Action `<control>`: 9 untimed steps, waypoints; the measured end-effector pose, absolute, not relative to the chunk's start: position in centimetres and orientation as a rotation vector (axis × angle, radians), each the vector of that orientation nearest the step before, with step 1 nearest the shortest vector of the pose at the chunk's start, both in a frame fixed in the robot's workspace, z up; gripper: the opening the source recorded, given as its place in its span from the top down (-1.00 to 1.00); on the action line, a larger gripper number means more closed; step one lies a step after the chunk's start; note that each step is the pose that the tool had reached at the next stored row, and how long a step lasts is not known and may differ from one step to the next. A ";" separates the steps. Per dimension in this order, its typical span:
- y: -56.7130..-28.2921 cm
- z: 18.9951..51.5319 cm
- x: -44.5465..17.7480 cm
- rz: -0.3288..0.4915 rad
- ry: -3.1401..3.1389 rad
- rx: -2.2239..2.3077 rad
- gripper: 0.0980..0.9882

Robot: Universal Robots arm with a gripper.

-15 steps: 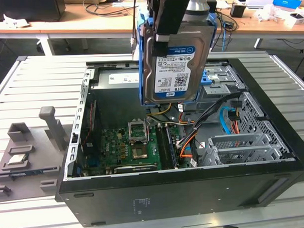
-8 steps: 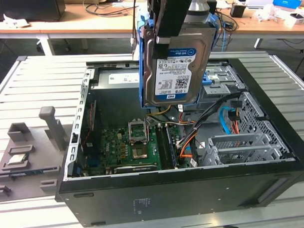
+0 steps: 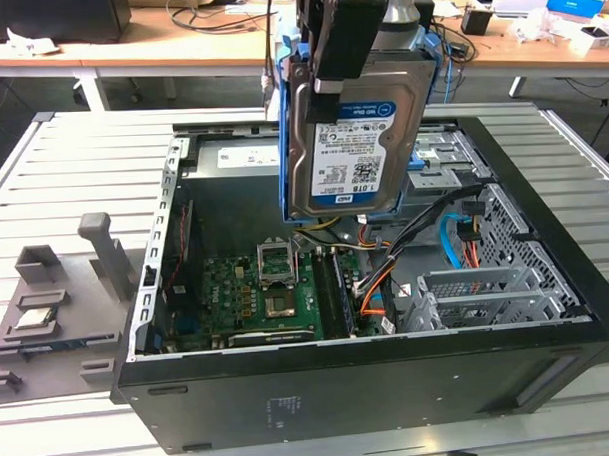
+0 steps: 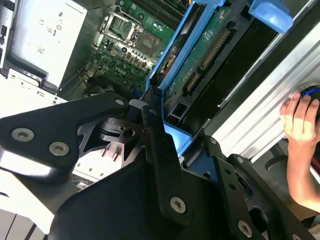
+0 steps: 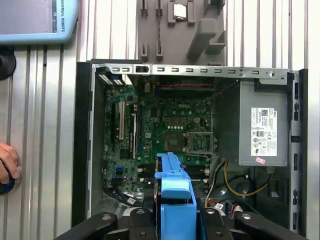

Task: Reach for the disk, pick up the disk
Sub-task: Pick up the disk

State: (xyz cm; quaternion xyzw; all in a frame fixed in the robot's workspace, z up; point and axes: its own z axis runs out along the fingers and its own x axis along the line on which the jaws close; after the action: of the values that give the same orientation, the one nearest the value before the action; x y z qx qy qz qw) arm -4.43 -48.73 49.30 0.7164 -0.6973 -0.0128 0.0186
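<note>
Disk [image 3: 354,146], blue-framed, label outward: clamped on its upper edge in the gripper [image 3: 340,47], hanging upright above the open case [image 3: 390,375], clear of the motherboard [image 3: 257,290]; best kept vertical, grip firm, cables [image 3: 455,233] avoided.

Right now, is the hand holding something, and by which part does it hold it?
Yes. The hand holds the disk by its upper end, gripping it at the blue frame, and the disk hangs upright above the open computer case.
</note>
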 end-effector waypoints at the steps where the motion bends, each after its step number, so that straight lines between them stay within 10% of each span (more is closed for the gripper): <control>1: -48.8 49.3 -4.4 -0.040 -2.165 2.224 0.40; 9: -49.7 49.3 -4.4 -0.040 -2.165 2.224 0.40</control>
State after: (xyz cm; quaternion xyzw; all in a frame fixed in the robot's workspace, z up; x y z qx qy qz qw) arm -4.43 -49.68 49.29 0.7164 -0.6973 -0.0128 0.0186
